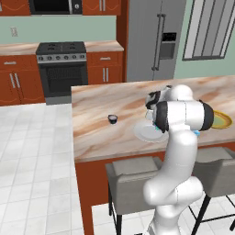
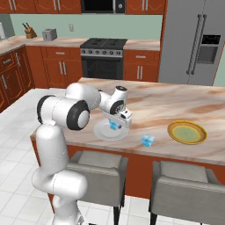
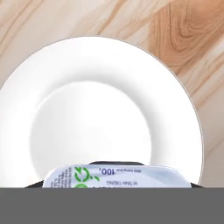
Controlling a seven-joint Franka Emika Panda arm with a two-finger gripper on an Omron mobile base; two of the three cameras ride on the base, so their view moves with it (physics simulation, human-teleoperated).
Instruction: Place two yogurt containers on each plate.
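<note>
My gripper (image 2: 115, 124) is shut on a light blue yogurt container (image 2: 114, 126) and holds it just above the plain white plate (image 2: 102, 130). In the hand view the container's printed lid (image 3: 118, 176) sits at the bottom, with the white plate (image 3: 100, 100) spread out beyond it. A second light blue yogurt container (image 2: 147, 140) stands on the counter between the two plates. Left of the white plate (image 1: 144, 133) stands a dark yogurt container (image 1: 112, 119). The yellow-rimmed plate (image 2: 187, 132) lies at the right with nothing on it.
The plates rest on a marble-patterned island counter (image 2: 176, 105). Two grey stools (image 2: 99, 167) stand tucked under its near edge. A stove (image 2: 103, 57) and a fridge (image 2: 193, 39) line the far wall.
</note>
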